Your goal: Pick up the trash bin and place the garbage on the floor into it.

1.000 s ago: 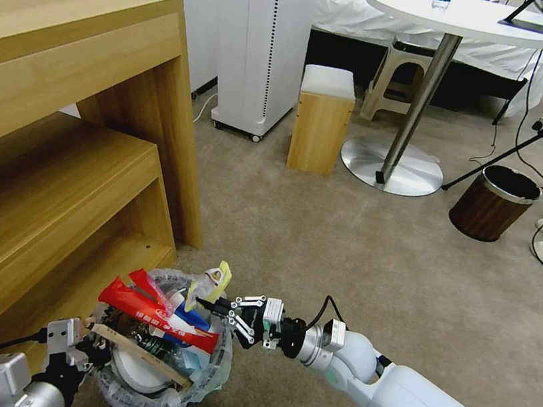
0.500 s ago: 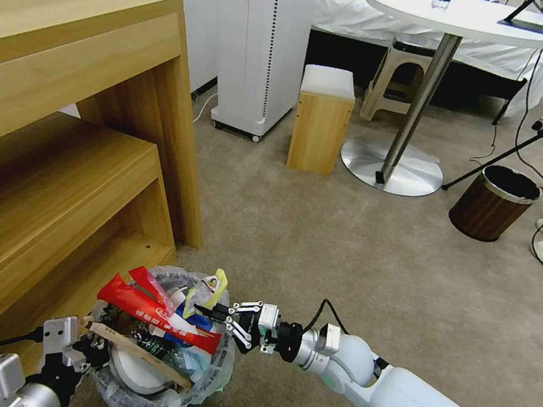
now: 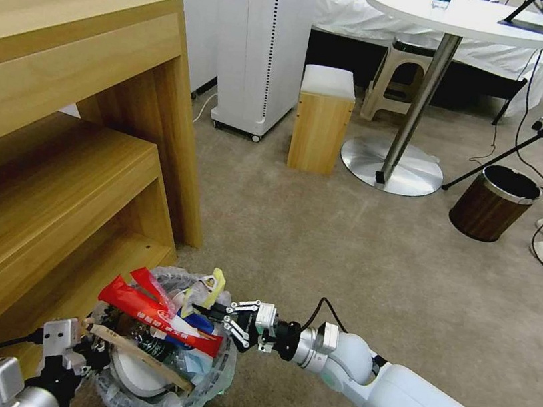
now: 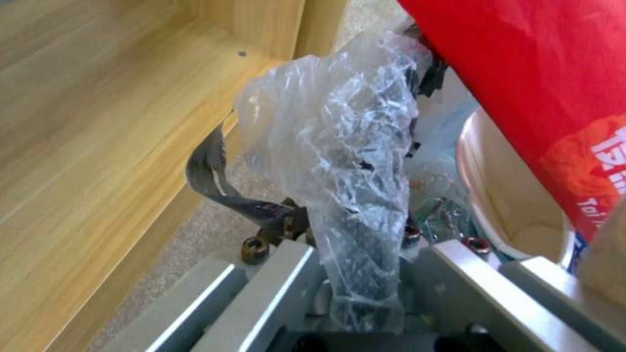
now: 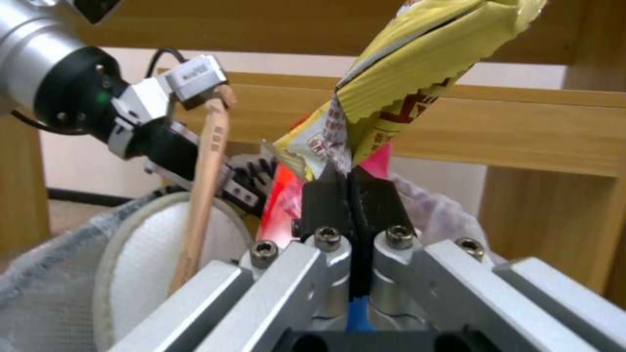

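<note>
At lower left of the head view, the trash bin (image 3: 161, 376) rim is clamped by the left gripper (image 3: 83, 353); a yellow packet (image 3: 211, 287) is pinched by the right gripper (image 3: 206, 309) above it.

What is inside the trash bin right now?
Trash bin holds a red packet, wooden stick and white slipper; the right gripper pinches a yellow wrapper above. Lower contents are covered.

The trash bin (image 3: 164, 357) is held off the floor (image 3: 358, 256) just right of the wooden shelf unit (image 3: 56, 153). Garbage (image 3: 157, 322) lies piled in the bin. The left hand (image 3: 83, 353) is at the bin's left rim, the right hand (image 3: 206, 307) at its right rim.
</note>
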### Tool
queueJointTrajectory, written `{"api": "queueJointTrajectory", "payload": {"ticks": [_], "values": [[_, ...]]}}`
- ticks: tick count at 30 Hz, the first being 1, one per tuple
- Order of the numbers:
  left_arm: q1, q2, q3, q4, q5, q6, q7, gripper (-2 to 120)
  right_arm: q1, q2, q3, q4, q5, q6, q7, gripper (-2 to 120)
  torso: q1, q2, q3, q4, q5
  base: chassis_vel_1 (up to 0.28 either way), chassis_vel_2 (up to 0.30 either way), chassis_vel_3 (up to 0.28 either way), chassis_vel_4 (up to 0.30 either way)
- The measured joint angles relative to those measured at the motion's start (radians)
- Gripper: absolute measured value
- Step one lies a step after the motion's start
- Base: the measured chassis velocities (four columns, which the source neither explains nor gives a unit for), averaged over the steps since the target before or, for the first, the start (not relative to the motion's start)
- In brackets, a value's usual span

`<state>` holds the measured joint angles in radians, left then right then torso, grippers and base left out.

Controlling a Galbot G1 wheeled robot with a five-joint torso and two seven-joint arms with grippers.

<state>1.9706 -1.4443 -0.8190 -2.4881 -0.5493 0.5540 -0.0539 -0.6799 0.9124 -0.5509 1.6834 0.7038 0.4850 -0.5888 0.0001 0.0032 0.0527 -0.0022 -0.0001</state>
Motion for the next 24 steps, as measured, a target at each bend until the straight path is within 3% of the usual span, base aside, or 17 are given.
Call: {"api": "queueJointTrajectory", "payload": {"ticks": [11, 24], "values": [[-0.006, 0.001, -0.002, -0.001, -0.004, 0.0, 0.001, 1, 0.028, -0.001, -0.035, -0.02, -0.007, -0.01, 0.0, 0, 0.0, 0.0, 0.0, -0.0001, 0.0, 0.0, 0.0, 0.0, 0.0], [-0.012, 0.005, -0.004, 0.003, -0.011, -0.001, -0.001, 1, 0.021, -0.005, -0.033, -0.032, -0.036, 0.003, 0.012, 44, 0.0, 0.0, 0.0, -0.0001, 0.0, 0.0, 0.0, 0.0, 0.0]]}}
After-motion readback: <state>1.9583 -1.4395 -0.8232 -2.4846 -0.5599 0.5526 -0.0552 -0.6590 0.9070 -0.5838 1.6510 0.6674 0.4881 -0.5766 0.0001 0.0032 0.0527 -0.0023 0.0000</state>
